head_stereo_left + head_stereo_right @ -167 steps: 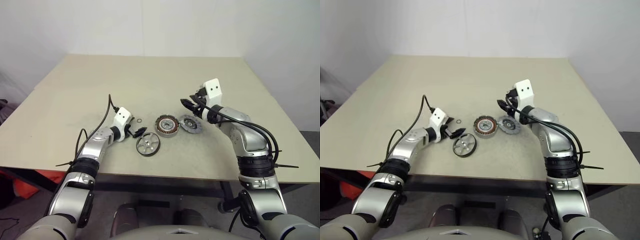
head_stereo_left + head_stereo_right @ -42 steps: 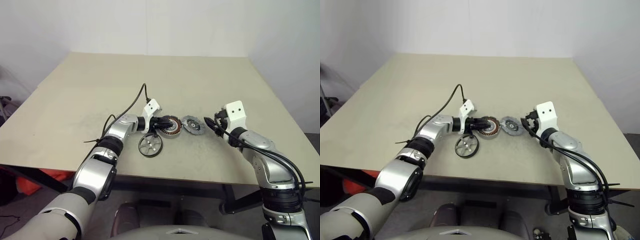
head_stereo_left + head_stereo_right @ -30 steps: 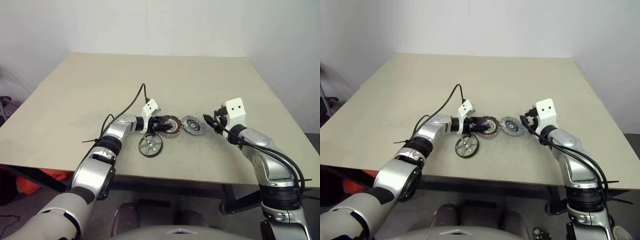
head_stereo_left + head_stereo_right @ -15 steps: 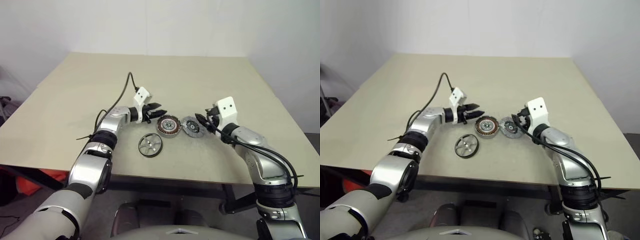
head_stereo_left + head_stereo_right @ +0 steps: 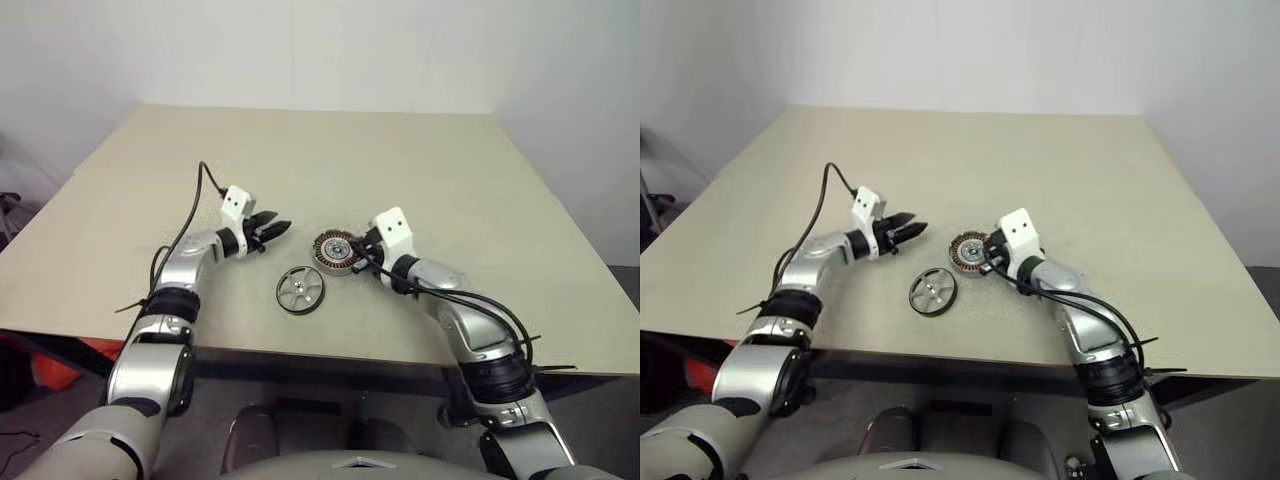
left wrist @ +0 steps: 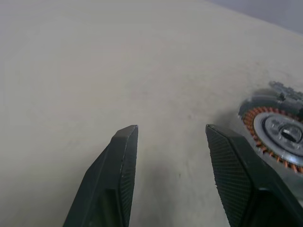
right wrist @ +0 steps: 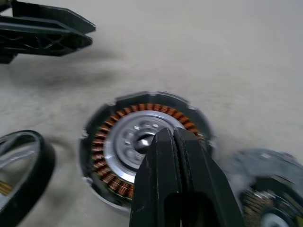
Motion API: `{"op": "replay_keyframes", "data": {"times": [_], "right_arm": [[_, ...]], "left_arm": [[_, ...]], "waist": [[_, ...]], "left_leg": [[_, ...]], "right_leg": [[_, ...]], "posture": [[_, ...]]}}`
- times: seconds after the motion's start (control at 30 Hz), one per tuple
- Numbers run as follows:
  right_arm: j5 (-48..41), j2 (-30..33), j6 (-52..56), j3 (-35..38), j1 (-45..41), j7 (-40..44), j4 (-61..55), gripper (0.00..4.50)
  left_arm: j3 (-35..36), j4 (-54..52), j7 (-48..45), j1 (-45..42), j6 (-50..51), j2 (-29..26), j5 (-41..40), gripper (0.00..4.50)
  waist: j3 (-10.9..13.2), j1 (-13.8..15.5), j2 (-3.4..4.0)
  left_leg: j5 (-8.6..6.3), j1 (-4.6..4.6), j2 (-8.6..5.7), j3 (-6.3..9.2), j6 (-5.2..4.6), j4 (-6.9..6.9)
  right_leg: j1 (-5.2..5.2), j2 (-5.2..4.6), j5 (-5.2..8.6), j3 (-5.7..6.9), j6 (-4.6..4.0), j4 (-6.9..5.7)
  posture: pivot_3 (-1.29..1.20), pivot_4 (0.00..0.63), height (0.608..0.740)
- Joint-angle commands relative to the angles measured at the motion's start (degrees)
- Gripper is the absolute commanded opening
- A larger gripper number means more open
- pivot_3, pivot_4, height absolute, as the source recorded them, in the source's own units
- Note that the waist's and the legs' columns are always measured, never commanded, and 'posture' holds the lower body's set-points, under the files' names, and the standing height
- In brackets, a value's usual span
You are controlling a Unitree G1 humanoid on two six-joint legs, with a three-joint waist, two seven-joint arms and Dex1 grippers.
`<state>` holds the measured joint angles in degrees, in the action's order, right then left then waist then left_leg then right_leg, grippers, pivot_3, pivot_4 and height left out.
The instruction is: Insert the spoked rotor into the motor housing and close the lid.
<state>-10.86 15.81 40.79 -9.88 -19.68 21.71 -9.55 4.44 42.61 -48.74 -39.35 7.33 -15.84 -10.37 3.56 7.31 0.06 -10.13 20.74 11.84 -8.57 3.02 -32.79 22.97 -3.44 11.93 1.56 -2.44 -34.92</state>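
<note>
Beige bench point(image 5: 420, 160) before a white wall, with the motor parts lying toward its near edge.

We see the motor housing point(image 5: 335, 250) resting flat on the bench, copper windings up, and the spoked rotor point(image 5: 300, 290) lying just beside it, nearer the front edge and apart from it. We find the lid point(image 7: 265, 208) on the housing's other side, just beside it, largely hidden behind the right arm in the head views. We note the right end effector point(image 7: 174, 137) with its fingers pressed together, empty, its tips over the housing's central hub. We see the left end effector point(image 5: 278, 228) well apart from the housing, fingers spread moderately, holding nothing.
</note>
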Motion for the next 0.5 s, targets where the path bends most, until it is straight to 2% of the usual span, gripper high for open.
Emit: {"op": "replay_keyframes", "data": {"times": [0.03,0.5], "right_arm": [[0.90,-0.25,-1.98,-0.30,-2.02,0.60,1.02,0.02],[2.39,-2.76,-3.84,-1.56,-3.24,1.97,7.40,0.02]], "left_arm": [[1.09,-5.96,1.28,0.71,1.01,-0.86,-1.67,2.43],[1.40,-11.33,4.30,4.30,3.41,-2.15,-2.94,2.43]], "waist": [[0.00,-0.01,0.00],[0.00,-0.25,0.00]], "left_leg": [[0.00,0.01,0.00,0.00,0.00,0.00],[0.01,-0.04,0.01,0.00,0.02,0.02]], "right_leg": [[0.00,-0.01,0.00,0.00,0.00,0.00],[0.01,0.03,0.00,-0.01,0.00,-0.01]], "posture": [[0.00,0.000,0.740],[0.00,0.000,0.740]]}}
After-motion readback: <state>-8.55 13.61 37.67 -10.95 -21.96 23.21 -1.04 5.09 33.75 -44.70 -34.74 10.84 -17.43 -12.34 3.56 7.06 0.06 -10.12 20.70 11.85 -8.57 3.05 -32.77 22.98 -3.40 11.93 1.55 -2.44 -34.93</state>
